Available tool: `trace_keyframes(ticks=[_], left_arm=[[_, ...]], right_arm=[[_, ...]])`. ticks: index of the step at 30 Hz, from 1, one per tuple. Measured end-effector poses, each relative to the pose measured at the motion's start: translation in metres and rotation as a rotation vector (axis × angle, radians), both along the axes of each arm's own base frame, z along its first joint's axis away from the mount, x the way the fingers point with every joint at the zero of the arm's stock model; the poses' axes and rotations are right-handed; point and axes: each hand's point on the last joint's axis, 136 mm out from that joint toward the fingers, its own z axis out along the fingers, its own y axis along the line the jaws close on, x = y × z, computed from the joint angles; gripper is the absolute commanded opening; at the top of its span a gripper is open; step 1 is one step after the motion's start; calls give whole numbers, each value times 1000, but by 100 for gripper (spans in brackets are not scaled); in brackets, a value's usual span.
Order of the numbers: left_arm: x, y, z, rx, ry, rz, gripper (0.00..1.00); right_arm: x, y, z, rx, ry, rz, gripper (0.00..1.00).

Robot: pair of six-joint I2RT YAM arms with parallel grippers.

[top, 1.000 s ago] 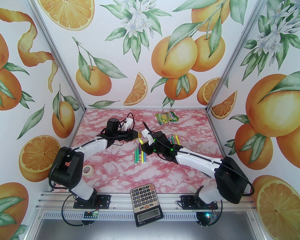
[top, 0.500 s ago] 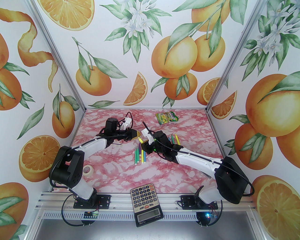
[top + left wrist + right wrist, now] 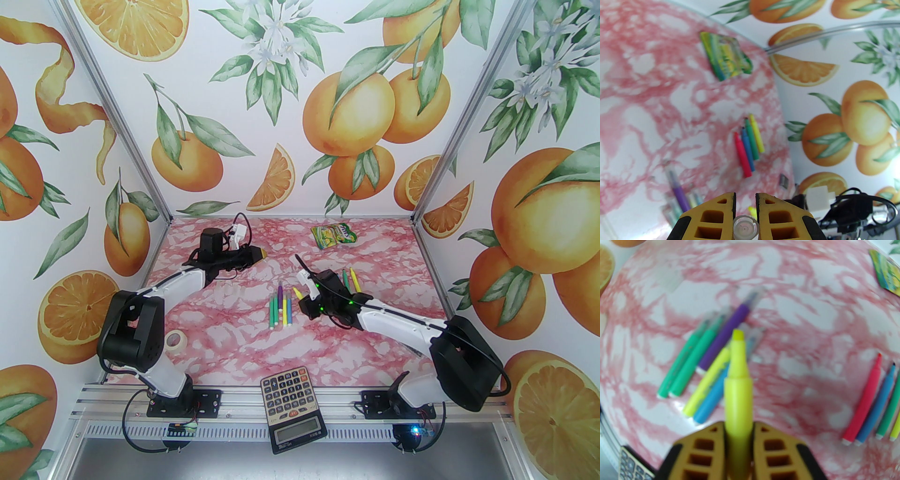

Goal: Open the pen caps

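The left hand (image 3: 745,199) is closed on a clear pen cap (image 3: 745,228), pinched between its yellow fingers (image 3: 710,218) over the far left part of the counter (image 3: 225,347). The right hand (image 3: 738,427) is clamped around a yellow pen (image 3: 738,380) whose bare tip points out over a cluster of five pens (image 3: 717,345) lying on the counter, their clear caps (image 3: 755,292) blurred but apparently on. Four uncapped pens (image 3: 875,404) lie side by side to the right, apart from the cluster
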Motion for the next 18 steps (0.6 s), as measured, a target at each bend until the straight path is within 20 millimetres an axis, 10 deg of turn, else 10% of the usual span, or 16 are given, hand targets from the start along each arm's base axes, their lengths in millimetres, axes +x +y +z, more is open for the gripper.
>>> trace_keyframes(ticks=[18], left_arm=[[-38,41,-101,747,196,-39,0]], right_arm=[[67,-49,-31,-158,-7,-393,5]])
